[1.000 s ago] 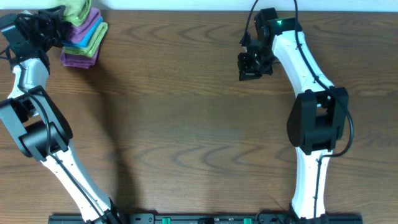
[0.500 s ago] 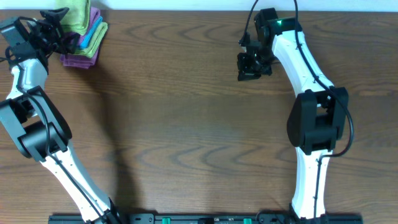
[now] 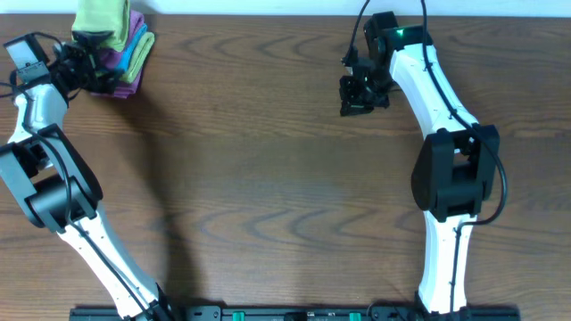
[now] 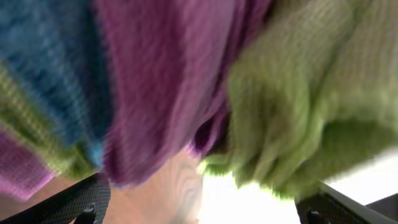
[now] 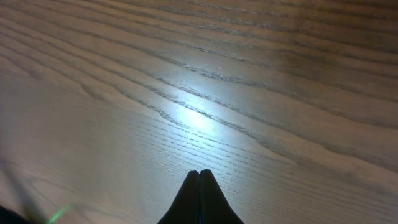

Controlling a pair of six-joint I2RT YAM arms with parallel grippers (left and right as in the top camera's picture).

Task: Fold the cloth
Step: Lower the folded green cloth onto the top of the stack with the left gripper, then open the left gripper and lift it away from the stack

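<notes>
The lime-green cloth (image 3: 100,18) lies bunched on top of a stack of folded cloths at the table's far left corner. In the left wrist view it fills the upper right (image 4: 311,106), rumpled and blurred, hanging over the purple layers. My left gripper (image 3: 95,69) stands open just left of the stack's near side, its fingertips (image 4: 74,202) spread wide at the frame's bottom corners with mostly cloth between them. My right gripper (image 3: 357,96) hovers over bare wood at the back right, shut on nothing (image 5: 199,175).
The stack under the green cloth holds purple cloths (image 3: 114,82) and a bright blue one (image 3: 136,52); up close, purple (image 4: 168,81) and blue (image 4: 50,62) layers show. The table's back edge (image 3: 268,12) runs right behind the stack.
My left gripper has opened wide, let go of the green cloth and drawn back toward me from the stack's top. The cloth now rests on the stack. The right arm barely moved.
</notes>
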